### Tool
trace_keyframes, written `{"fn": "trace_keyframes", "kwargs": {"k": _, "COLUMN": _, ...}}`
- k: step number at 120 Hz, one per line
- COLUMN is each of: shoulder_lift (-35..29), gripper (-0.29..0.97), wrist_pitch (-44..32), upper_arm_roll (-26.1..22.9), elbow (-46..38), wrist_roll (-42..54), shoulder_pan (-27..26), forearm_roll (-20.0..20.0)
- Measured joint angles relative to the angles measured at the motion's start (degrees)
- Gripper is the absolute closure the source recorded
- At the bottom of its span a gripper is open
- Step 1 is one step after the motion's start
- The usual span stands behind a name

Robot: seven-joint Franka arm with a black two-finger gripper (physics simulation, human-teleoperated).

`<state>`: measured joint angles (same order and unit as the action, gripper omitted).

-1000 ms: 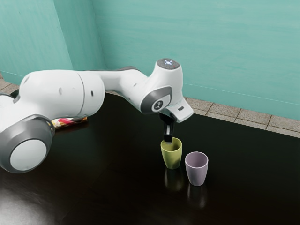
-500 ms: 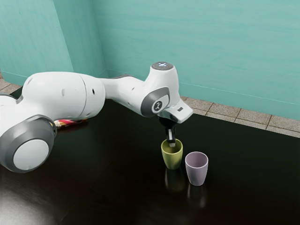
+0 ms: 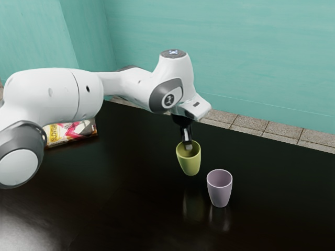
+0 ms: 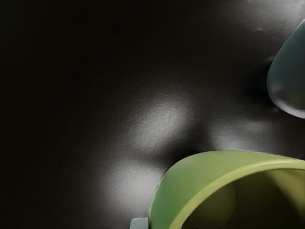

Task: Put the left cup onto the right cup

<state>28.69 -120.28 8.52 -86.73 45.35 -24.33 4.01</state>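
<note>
Teal walls (image 3: 235, 42) meet in a corner behind the scene, with a strip of grey-brown paving (image 3: 272, 128) running along their foot. In front lies a broad, glossy, near-black worktop (image 3: 104, 209) that mirrors the things above it. In the wrist view the same dark surface (image 4: 95, 95) shows soft pale patches of reflected light.

A bulky white robot arm (image 3: 63, 104) with grey joints comes in from the exterior view's left and bends down toward the middle of the worktop. Behind the arm, a flat colourful packet (image 3: 68, 132) lies on the surface.

The green cup (image 3: 188, 158) hangs in the air, clear of the worktop, with its reflection faint below it. Its mouth faces up and its long axis is close to vertical, slightly tilted. The wrist view shows its rim and hollow (image 4: 200, 186) just under the hand.

The lavender cup (image 3: 219, 187) stands upright on the worktop, mouth up, near the green cup on the exterior view's right and lower than it. The two are apart. The wrist view shows its edge (image 4: 288, 81) beyond the green rim.

The black end effector (image 3: 187, 146) points down, fingers narrow, pinching the green cup's wall at the rim.
</note>
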Motion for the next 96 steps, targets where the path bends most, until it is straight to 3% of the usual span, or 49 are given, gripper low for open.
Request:
{"fn": "trace_keyframes", "kwargs": {"k": 60, "shoulder_lift": -2.86, "gripper": 0.79, "wrist_pitch": 2.81, "upper_arm_roll": 1.02, "elbow": 6.84, "wrist_roll": -0.58, "shoulder_pan": -4.12, "forearm_roll": 0.47}}
{"fn": "trace_keyframes", "kwargs": {"k": 96, "shoulder_lift": -2.38, "gripper": 0.79, "wrist_pitch": 2.92, "upper_arm_roll": 1.22, "elbow": 6.89, "wrist_roll": -1.26, "shoulder_pan": -5.89, "forearm_roll": 4.32}}
